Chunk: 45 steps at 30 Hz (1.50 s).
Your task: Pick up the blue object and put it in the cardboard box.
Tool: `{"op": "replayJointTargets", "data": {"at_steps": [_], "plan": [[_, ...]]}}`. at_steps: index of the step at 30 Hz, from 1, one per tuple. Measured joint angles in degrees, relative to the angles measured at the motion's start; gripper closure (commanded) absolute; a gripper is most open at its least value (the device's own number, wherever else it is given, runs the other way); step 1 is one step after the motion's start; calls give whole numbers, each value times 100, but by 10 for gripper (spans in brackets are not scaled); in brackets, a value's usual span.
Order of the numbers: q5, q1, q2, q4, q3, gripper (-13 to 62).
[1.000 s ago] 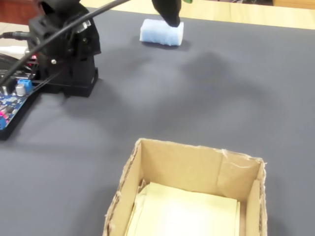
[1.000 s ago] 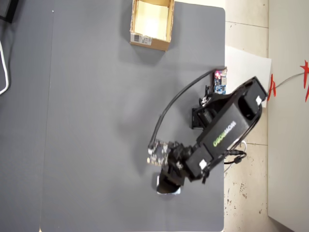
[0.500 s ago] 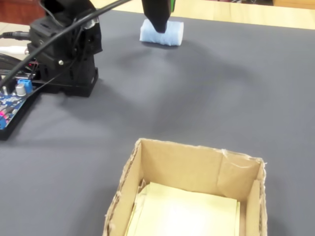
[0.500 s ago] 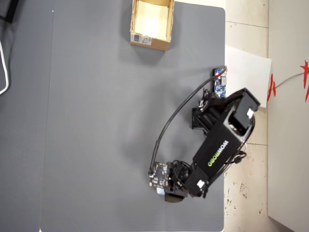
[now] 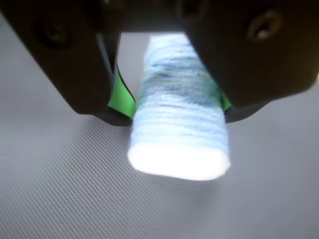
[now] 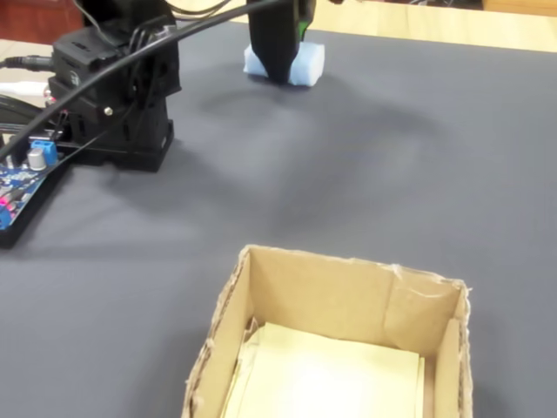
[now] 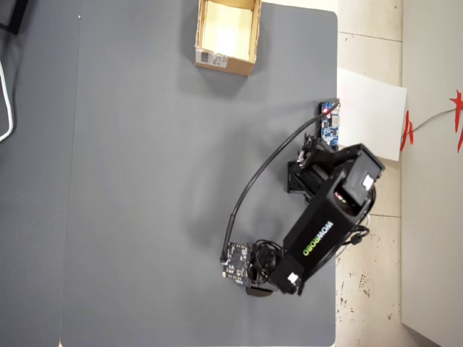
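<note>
The blue object [image 5: 179,129], a pale ribbed block, stands on the dark grey mat between my gripper's [image 5: 174,107] jaws. The green pad [image 5: 122,99] on the left meets its side at the tip, and the right jaw presses its other side. In the fixed view the blue object [image 6: 309,63] rests on the mat at the far end, with the gripper [image 6: 280,74] down over it. Seen from overhead, the gripper [image 7: 249,285] hides the block. The cardboard box [image 6: 348,270] stands open at the near edge; overhead, the cardboard box [image 7: 221,63] is at the top.
The arm's black base [image 6: 113,113] and a blue circuit board [image 6: 17,178] sit on the left in the fixed view. In the overhead view the mat's right edge [image 7: 337,217] runs beside the base, with white paper [image 7: 369,116] beyond it.
</note>
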Motion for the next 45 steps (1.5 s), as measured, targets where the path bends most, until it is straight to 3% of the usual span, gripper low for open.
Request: {"op": "replayJointTargets", "data": {"at_steps": [7,21,45], "plan": [[202,0,9,-229,141,387],[-229,483,615,-835,185,388],[-2320,4623,3129,-2487,976,388]]}}
